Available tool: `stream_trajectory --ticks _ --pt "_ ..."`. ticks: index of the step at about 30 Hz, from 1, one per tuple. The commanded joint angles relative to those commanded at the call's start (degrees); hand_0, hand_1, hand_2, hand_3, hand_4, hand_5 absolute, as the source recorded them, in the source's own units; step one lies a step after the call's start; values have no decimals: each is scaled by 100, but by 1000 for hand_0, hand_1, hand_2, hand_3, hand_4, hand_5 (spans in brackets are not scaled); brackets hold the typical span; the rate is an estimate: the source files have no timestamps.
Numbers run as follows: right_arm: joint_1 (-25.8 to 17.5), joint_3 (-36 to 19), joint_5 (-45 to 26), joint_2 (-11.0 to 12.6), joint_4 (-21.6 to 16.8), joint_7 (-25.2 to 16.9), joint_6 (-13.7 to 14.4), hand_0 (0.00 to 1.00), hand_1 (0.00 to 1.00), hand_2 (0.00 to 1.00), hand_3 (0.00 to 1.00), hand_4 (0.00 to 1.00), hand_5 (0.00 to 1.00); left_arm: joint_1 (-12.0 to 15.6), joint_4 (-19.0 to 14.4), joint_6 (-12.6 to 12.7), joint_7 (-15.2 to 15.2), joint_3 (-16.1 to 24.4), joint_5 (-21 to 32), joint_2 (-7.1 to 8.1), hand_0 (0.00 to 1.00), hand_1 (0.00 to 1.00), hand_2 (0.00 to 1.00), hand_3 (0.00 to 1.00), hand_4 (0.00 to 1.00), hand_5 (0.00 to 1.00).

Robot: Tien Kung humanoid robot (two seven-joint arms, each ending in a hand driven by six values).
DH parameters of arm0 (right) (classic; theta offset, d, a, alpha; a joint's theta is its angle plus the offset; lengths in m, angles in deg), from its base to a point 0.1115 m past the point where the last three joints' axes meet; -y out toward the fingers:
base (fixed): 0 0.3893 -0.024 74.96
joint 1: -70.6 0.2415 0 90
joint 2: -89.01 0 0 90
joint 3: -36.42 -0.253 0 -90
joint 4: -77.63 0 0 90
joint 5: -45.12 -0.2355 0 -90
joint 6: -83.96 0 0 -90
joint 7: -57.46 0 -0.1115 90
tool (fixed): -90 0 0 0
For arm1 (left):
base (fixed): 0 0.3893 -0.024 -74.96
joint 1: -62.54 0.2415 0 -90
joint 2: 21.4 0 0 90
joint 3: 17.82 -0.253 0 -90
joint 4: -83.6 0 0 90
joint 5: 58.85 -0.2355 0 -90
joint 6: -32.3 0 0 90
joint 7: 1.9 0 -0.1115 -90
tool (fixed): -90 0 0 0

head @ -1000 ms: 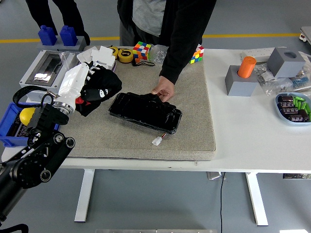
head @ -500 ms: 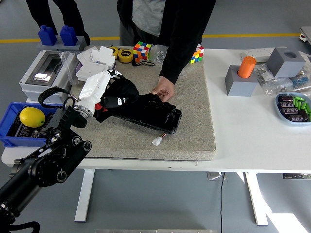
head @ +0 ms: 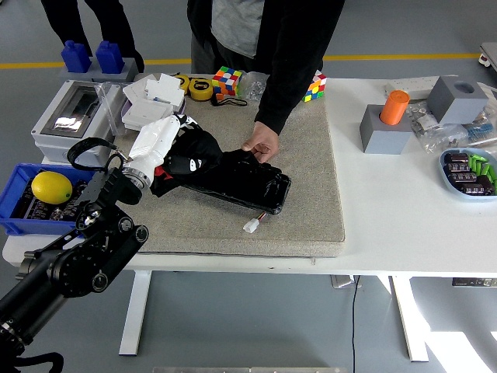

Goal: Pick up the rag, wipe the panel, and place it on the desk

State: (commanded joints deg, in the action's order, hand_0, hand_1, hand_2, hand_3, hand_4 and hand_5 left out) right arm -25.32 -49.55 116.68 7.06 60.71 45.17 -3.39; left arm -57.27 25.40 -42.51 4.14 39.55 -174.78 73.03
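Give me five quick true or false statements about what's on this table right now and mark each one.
1. The left hand holds the black rag at the panel's left end. True.
2. A person's hand rests on the panel. True.
3. The lemon lies on the grey mat. False: it sits in the blue bin.
4. The orange cylinder lies flat. False: it stands upright in a grey block.
5. The right arm is out of view. True.

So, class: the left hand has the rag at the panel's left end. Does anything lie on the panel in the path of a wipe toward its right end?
Yes. A person's hand rests on the panel's far edge near the middle, holding it. The rag, gripped by the left hand, sits on the left end. The near strip and right end look clear.
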Motion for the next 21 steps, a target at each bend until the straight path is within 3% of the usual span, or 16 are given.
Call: stream_trajectory --ticks 21 --pt "21 42 -30 -5 -29 -1 -3 590 598 525 525 871 349 -189 -429 -86 159 -1310 284 -66 286 388 465 561 740 2"
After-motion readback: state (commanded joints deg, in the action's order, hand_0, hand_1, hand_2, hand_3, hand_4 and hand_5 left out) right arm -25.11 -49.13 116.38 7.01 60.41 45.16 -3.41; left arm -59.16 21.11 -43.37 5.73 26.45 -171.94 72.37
